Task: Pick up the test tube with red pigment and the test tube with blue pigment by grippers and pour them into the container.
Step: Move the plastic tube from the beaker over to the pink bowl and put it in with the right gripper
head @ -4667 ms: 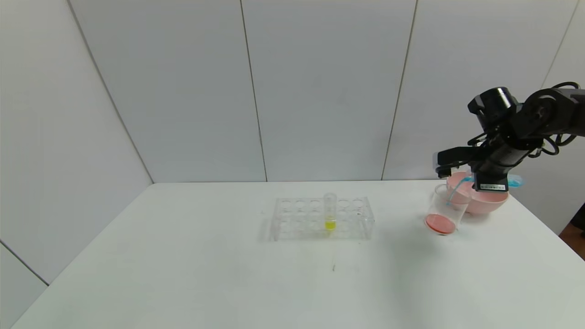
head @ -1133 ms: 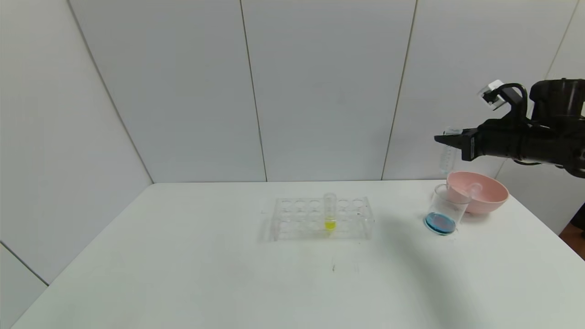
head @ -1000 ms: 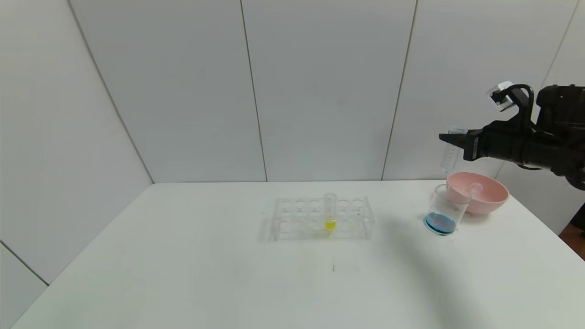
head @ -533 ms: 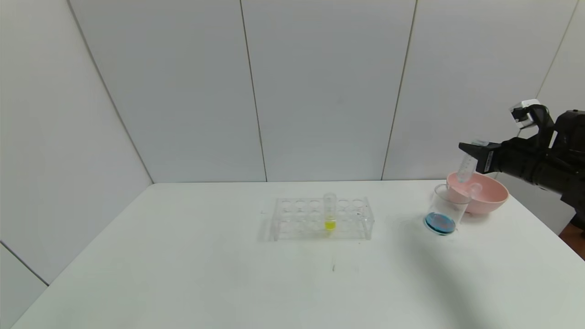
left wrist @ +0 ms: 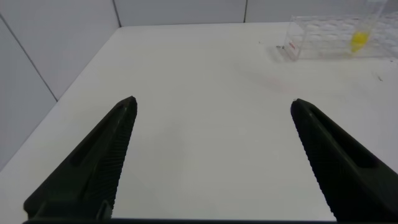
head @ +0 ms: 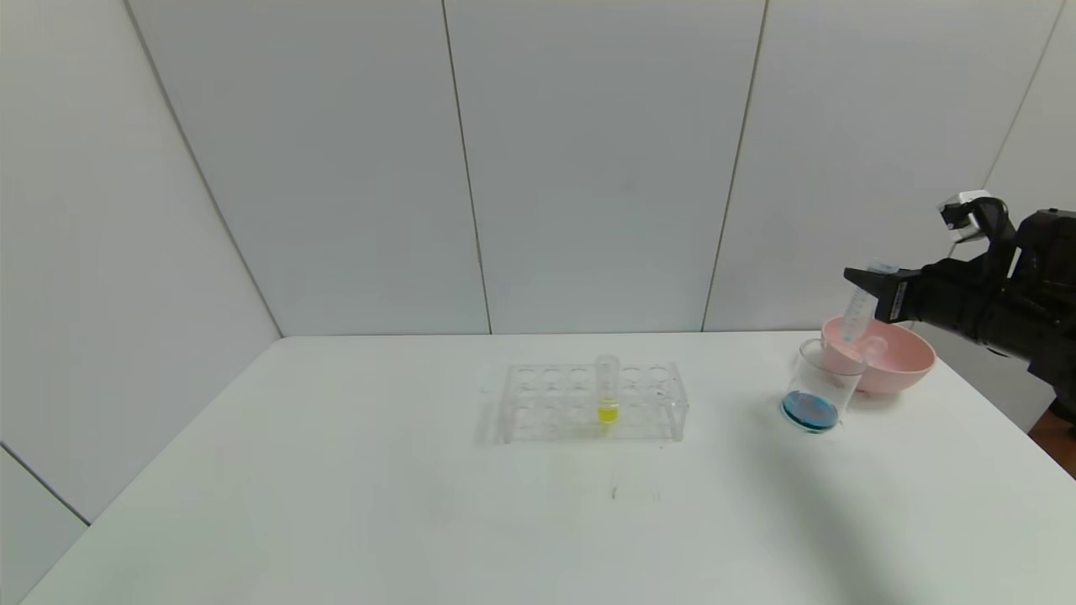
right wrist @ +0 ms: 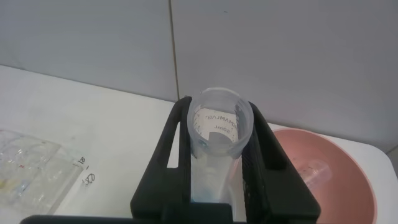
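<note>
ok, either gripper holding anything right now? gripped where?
Right gripper holds a small clear round-bottomed test tube, now emptied, pinched near its open top, hanging over the pink bowl. Left gripper is open and holds nothing.

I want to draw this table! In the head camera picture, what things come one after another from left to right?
Clear tube rack → tube with yellow liquid standing in it → container with blue liquid → pink bowl → right hand, holding an emptied test tube above the bowl.
</note>
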